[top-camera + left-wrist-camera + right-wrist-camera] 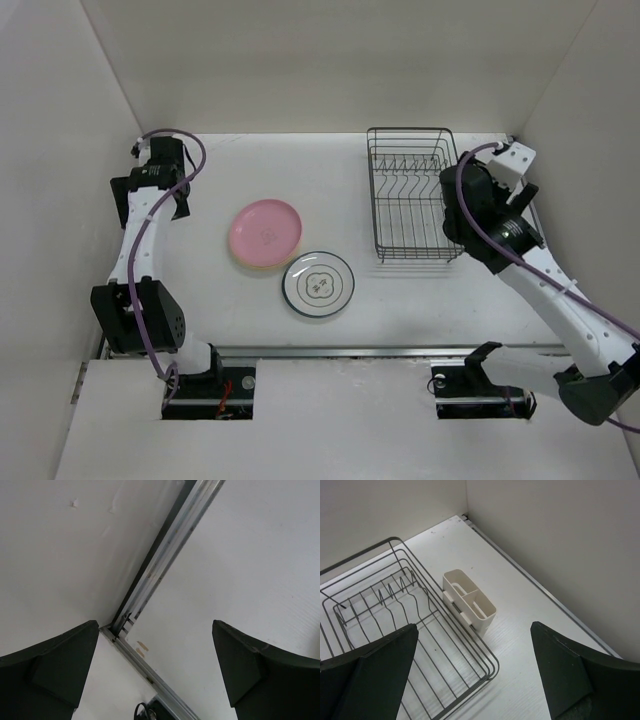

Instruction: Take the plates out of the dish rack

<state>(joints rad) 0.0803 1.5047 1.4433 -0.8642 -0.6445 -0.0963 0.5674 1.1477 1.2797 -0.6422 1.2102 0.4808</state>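
The dark wire dish rack stands at the back right and holds no plates; its near corner shows in the right wrist view. A pink plate lies flat on the table on top of a yellowish plate whose edge peeks out. A white plate with a dark rim and a centre motif lies beside them. My right gripper is open and empty above the rack's right edge. My left gripper is open and empty at the far left, away from the plates.
A cream two-compartment cutlery holder hangs on the rack's outer side. White walls enclose the table on the left, back and right. An aluminium rail runs along the wall's foot by the left gripper.
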